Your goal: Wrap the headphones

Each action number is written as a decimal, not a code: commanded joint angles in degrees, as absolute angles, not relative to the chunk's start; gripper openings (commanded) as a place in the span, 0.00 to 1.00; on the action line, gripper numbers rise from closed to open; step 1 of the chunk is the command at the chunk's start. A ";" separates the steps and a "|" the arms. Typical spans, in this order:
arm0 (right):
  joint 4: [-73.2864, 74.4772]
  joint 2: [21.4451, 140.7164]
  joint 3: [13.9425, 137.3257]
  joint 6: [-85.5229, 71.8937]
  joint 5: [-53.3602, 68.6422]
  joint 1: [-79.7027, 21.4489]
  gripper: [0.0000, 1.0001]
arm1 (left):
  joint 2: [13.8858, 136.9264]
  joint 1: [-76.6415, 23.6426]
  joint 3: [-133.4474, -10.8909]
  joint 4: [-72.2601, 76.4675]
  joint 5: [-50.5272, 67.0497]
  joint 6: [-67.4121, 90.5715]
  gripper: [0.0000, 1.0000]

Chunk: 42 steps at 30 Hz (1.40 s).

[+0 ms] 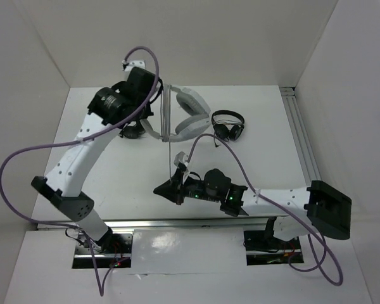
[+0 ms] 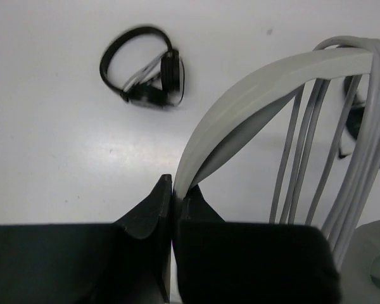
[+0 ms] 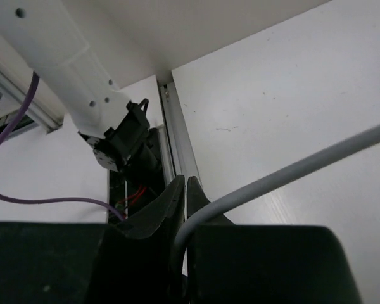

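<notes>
Pinching headphones (image 2: 266,79) band inside left end effector (image 2: 175,185).

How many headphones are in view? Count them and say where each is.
3. The grey headphones at centre back, held by the left gripper; one black pair just right of them; another black pair left, mostly hidden beneath the left arm.

Small black headphones (image 1: 228,124); flat on white table (image 1: 272,149)

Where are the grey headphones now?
The grey headphones sit at the table's far middle in the top view, headband pinched by the left gripper, left of small black headphones; their cable runs to the right gripper.
</notes>
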<state>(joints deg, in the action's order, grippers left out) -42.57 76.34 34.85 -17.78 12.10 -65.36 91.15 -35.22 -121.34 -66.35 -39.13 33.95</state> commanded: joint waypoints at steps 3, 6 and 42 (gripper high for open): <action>-30.24 71.10 35.24 -12.39 11.84 -72.51 0.00 | 90.62 -29.54 -113.77 -53.44 -34.04 44.90 0.00; -26.12 71.89 38.39 -10.91 17.13 -73.04 0.00 | 87.64 -28.21 -103.68 -50.46 -31.82 46.93 0.00; 54.32 88.95 85.17 11.69 -19.67 -82.17 0.01 | 74.79 -46.75 -61.08 -42.01 5.46 12.57 0.00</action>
<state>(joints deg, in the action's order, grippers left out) 52.73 91.35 85.54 12.27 -10.11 -81.30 77.08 -43.62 -61.45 -41.87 4.08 12.19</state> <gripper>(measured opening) 0.097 0.117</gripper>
